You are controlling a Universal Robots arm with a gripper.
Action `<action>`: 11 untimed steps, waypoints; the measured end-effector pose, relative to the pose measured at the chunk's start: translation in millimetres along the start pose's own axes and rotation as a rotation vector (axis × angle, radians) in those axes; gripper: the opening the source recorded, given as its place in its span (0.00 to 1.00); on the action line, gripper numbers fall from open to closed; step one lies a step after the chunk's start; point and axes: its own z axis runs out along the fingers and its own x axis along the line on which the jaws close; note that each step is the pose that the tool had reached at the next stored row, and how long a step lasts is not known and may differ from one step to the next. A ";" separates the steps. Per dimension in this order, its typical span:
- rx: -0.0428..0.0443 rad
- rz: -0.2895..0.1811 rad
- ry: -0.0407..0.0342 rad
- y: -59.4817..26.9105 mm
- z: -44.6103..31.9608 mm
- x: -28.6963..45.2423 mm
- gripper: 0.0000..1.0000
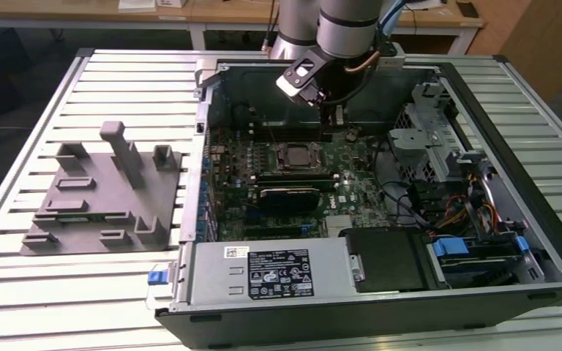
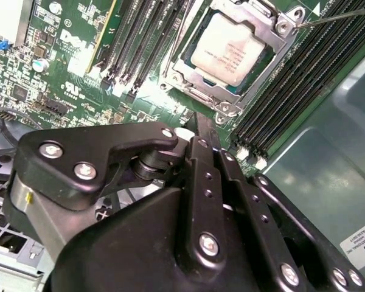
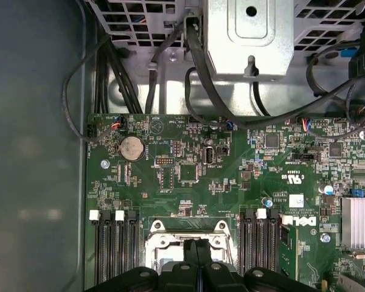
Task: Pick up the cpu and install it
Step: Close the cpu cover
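A slatted metal tabletop (image 1: 66, 300) carried an open computer case (image 1: 379, 325). On the exterior view's left a grey fixture plate (image 1: 96, 212) with upright posts lay beside it. Wooden desks (image 1: 213, 14) stood behind. The cpu (image 2: 228, 50) sat in the metal-framed socket (image 2: 198, 97) on the green motherboard (image 3: 170, 201). The hand (image 2: 198, 121) hung close over the board near the socket, apart from the cpu, clenched with its fingers pressed together. Case walls, a drive cage (image 1: 432, 139) and cables (image 3: 201, 79) hemmed the board, and bare slats lay around the case.

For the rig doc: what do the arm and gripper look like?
Arm: silver-grey tube with dark joint bands, blue cable alongside. Gripper: black jointed linkages, silver screw heads, small yellow mark on its side.
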 end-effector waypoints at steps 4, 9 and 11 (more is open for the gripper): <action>0.0001 0.000 -0.0003 -4.3 1.1 -0.1 0.11; 0.0001 0.000 -0.0003 -8.7 3.0 -1.4 0.11; 0.0000 0.000 -0.0001 -11.8 3.7 -2.1 0.11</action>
